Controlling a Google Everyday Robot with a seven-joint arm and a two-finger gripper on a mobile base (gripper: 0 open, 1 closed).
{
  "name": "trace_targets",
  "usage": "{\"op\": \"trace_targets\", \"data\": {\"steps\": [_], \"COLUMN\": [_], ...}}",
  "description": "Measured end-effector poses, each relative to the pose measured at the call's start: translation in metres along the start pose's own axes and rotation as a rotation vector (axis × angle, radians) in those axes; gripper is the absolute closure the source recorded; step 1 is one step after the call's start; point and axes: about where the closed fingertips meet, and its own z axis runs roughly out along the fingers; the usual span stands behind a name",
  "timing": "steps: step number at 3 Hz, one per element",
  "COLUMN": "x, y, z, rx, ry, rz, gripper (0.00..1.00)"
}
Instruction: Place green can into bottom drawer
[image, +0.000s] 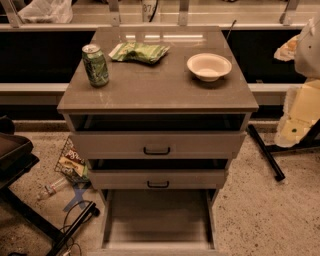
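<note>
The green can (95, 65) stands upright on the left of the grey cabinet top (155, 90), silver top up. The bottom drawer (157, 220) is pulled out at the cabinet's foot, its flat floor bare. My gripper (299, 112) is a cream-coloured shape at the right edge of the view, beside the cabinet's right side and far from the can. It holds nothing that I can see.
A flat green snack bag (139, 51) and a white bowl (209, 66) lie on the cabinet top. Two upper drawers with black handles (157, 150) are slightly open. A snack bag (71, 162), a bottle (50, 189) and cables lie on the floor at left; a black bar (265, 152) lies at right.
</note>
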Motion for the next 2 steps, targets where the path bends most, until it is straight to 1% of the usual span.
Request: {"op": "trace_targets", "data": {"steps": [1, 2], "x": [0.000, -0.017], "y": [0.000, -0.009], "z": [0.000, 0.003], "rx": [0.000, 0.014], "ry": [0.000, -0.051], "rz": [0.000, -0.007], "gripper": [0.00, 0.00]}}
